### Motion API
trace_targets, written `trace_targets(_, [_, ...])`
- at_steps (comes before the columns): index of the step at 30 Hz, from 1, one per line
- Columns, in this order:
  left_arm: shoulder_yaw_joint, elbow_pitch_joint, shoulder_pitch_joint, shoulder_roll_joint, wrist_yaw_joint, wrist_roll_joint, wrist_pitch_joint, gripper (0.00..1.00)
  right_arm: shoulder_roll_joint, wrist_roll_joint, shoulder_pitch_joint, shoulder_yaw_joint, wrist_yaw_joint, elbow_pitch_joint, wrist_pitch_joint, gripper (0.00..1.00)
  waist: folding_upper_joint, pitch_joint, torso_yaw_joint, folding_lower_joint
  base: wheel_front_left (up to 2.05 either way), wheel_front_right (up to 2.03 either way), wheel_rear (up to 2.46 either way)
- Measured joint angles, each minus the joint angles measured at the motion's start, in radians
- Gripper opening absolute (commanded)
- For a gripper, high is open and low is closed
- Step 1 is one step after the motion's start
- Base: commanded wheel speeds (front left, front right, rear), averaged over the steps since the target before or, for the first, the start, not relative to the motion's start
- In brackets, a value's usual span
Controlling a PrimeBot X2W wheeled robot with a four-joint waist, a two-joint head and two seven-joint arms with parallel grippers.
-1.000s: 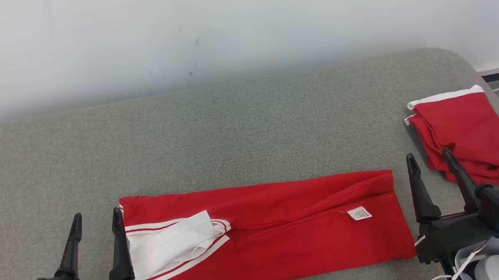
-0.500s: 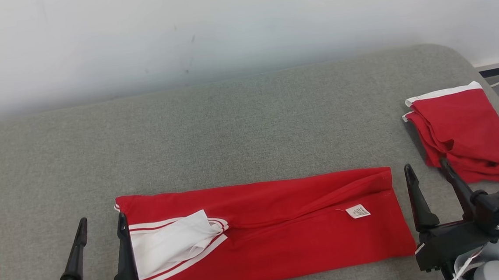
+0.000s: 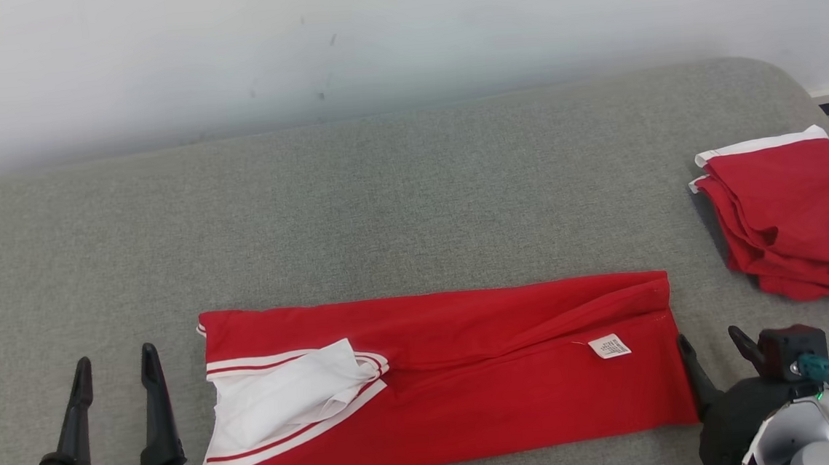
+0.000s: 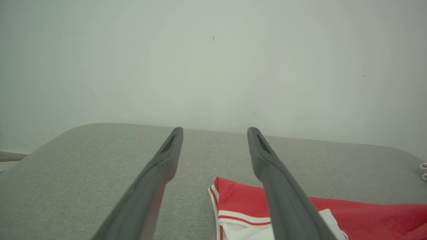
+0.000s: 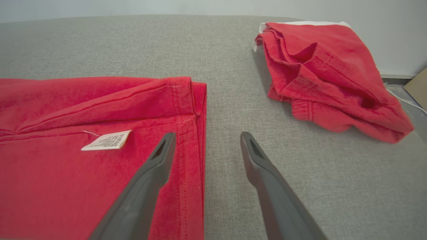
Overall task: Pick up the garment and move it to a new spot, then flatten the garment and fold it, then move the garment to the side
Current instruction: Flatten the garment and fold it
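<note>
On the cushion (image 3: 382,191), garment (image 3: 484,395) lies folded long, red, white-trimmed; left gripper (image 3: 115,355), right gripper (image 3: 708,334) gape empty

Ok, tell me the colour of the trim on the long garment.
White trim with a thin red stripe; clearest in the head view.

Garment (image 3: 468,374) lay as a long strip on the pad (image 3: 382,191); left gripper (image 3: 115,355), jaws spread, beside its left end; right gripper (image 3: 708,334) likewise beside its right end.
</note>
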Motion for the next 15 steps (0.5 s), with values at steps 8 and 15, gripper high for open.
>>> trace_targets(8, [-0.002,-0.001,-0.001,0.012,0.0,0.002,0.0,1.0,0.007,0.01,-0.088,0.018,0.009,0.1,0.069,1.0,0.0,0.007,0.009,0.0,0.0,0.0,0.0])
trace_targets(15, [-0.017,-0.001,-0.001,0.011,-0.006,0.003,0.0,1.0,0.009,0.017,-0.144,0.024,0.018,0.171,0.114,1.0,0.0,0.005,0.015,0.0,0.0,0.0,0.0])
